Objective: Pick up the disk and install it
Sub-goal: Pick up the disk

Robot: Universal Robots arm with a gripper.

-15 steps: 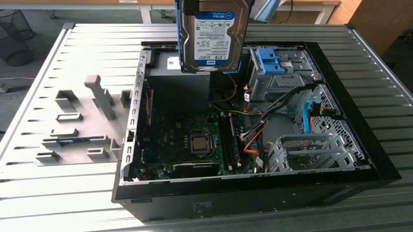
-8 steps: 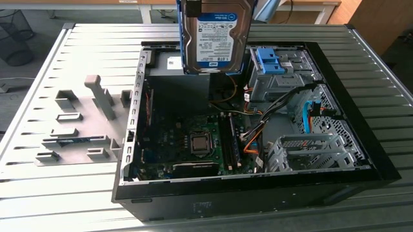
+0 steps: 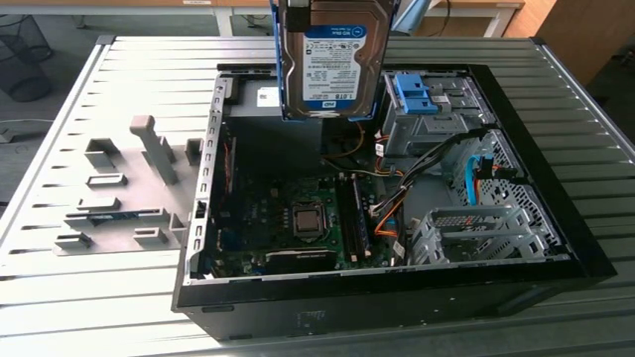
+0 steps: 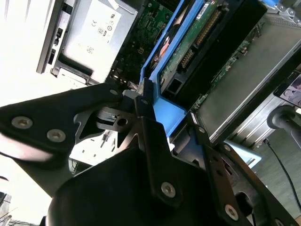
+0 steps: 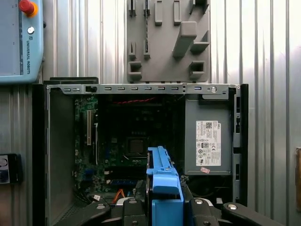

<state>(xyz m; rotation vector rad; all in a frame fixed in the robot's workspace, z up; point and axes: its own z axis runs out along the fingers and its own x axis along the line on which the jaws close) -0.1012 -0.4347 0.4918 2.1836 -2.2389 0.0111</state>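
The disk [image 3: 332,63] hangs upright in the air above the back part of the open computer case [image 3: 595,260], its white-and-blue label facing the exterior view. A blue plastic frame runs around its edges. My gripper [image 5: 164,207] is shut on the disk's upper end, one black finger on each side of the blue frame [image 5: 164,183]. In the second wrist view the disk's green circuit-board side [image 4: 188,42] shows beyond my gripper [image 4: 167,115]. The disk touches nothing in the case.
Inside the case lie the motherboard [image 3: 297,223], cable bundles, a metal drive cage with a blue bracket [image 3: 412,97] and a power supply [image 5: 209,141]. A grey fixture plate [image 3: 129,186] sits at the exterior view's left. A control pendant [image 5: 21,42] lies beside the case.
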